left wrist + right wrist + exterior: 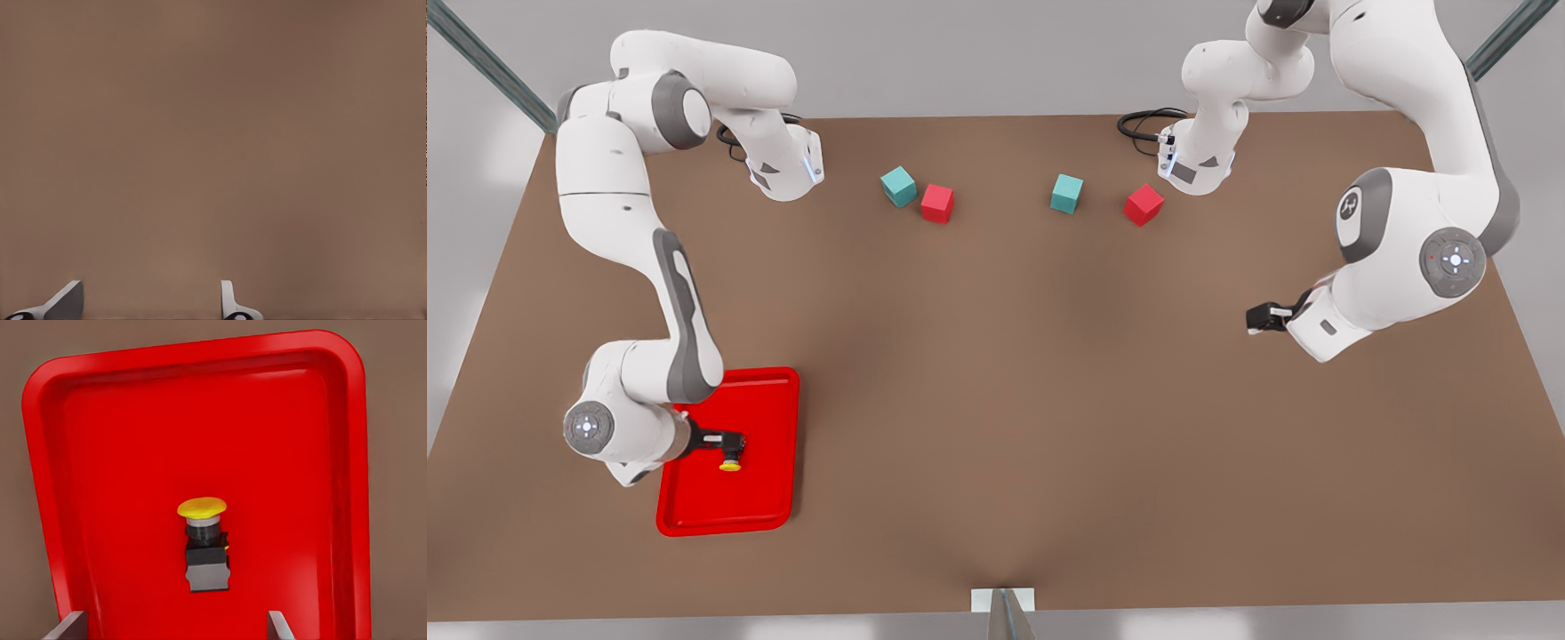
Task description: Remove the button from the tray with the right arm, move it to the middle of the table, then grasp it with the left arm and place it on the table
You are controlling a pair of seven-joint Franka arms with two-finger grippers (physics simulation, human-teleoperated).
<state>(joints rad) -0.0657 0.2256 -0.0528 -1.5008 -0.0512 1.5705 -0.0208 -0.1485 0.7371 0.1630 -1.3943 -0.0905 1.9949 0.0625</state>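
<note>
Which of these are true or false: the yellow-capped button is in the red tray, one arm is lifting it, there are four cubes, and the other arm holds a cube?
1. The button lies in the tray. True.
2. The right gripper has lifted it. False: it is open above the button.
3. Four cubes sit on the table. True.
4. The left gripper holds a cube. False: it is open and empty over bare table.

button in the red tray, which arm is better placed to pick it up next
The right arm. Its right gripper hangs open over the tray, fingers either side of the button. The left gripper waits open over bare table, far across on the front view's right.
</note>
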